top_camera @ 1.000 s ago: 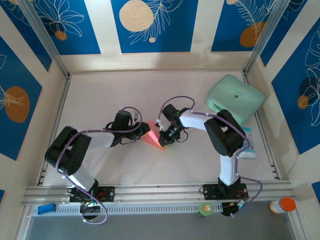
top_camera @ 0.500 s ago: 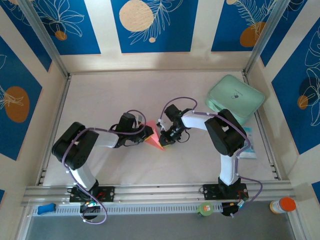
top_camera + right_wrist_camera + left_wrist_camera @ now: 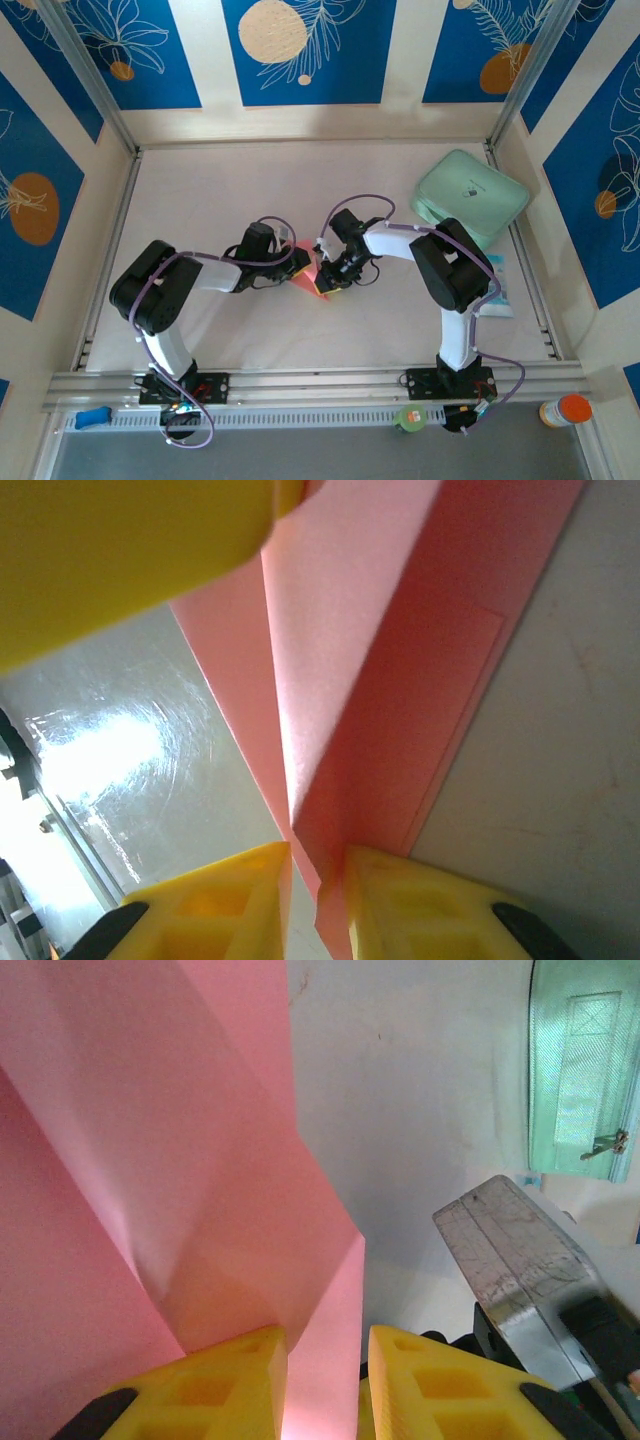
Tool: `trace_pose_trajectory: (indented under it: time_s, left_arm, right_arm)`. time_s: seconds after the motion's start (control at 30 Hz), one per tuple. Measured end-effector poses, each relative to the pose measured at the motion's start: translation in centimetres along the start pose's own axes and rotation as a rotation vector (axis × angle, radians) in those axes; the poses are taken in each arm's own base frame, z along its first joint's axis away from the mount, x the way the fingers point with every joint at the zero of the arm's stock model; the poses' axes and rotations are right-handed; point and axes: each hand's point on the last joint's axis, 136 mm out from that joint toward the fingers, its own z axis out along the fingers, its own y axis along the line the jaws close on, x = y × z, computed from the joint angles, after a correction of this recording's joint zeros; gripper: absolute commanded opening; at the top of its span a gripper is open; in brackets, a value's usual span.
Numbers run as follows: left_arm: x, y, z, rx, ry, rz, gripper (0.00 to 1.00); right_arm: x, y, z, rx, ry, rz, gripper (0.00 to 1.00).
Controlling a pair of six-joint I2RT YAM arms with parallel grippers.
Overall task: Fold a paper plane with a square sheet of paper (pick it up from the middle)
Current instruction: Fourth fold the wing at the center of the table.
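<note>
1. Mid-counter [image 3: 220, 190], between the two sets of fingers, lies the paper [image 3: 311, 277]. It is salmon-pink and already creased into a pointed shape with several overlapping flaps.
2. Left fingers [image 3: 210, 1385] stand a narrow gap apart. A folded flap of the paper runs down into that gap. Whether they pinch it or only straddle it, I cannot tell.
3. Right fingers [image 3: 215, 900] are also set close together, with a raised crease of the paper running straight into the slit between them. I cannot tell from the pictures whether they have a hold on it.
4. Handling, as I judge it: the paper is very light, thin and limp in its single layers. It is stiffer only along the creases and where the layers stack. It would likely slide on the smooth counter, spring back from a soft fold, and dent or tear under a hard squeeze.
5. The best hold looks to be on the layered ridge near the middle. There the folds give some stiffness, and a pinch would keep the flaps together. The sharp tip and the loose outer edges would probably bend or crumple.
6. Writing: none shows on the paper. The mint-green pad [image 3: 470, 197], well apart at the far right, carries a small dark mark in its middle, too small to read. The left wrist view shows a paler panel and a small metal clip on the pad, with no legible text. A pale packet [image 3: 497, 287] near the pad has blue printing, too blurred to make out.
</note>
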Motion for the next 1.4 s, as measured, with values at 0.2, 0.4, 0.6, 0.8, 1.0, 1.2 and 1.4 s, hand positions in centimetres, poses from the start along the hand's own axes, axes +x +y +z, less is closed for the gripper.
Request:
trace_pose_trajectory:
  time_s: [0.2, 0.4, 0.6, 0.8, 1.0, 1.2, 1.4]
  left_arm:
    - [0.0, 0.1, 0.1, -0.003, 0.001, -0.001, 0.28]
    - [-0.1, 0.2, 0.1, -0.009, -0.007, -0.001, 0.28]
    - [-0.2, -0.5, -0.5, 0.010, -0.023, 0.013, 0.28]
    - [-0.3, -0.9, -0.6, 0.036, -0.032, 0.026, 0.28]
    - [-0.2, -1.2, -0.1, 0.068, -0.022, 0.027, 0.28]
    - [-0.1, -0.9, 0.2, 0.065, -0.014, 0.016, 0.28]
    - [-0.1, -0.8, 0.5, 0.063, -0.013, 0.014, 0.28]
  right_arm:
    - [0.0, -0.3, 0.0, 0.001, -0.005, 0.020, 0.13]
    - [0.0, -0.5, -0.1, -0.002, -0.009, 0.030, 0.08]
    - [-0.2, -0.8, -0.3, -0.023, -0.013, 0.047, 0.07]
    - [-0.2, -0.8, -0.3, -0.052, -0.008, 0.062, 0.06]
    - [-0.2, -0.8, -0.3, -0.060, -0.007, 0.067, 0.06]
    - [-0.1, -0.8, -0.3, -0.062, -0.005, 0.069, 0.06]
    - [-0.1, -0.7, -0.2, -0.076, 0.000, 0.074, 0.08]
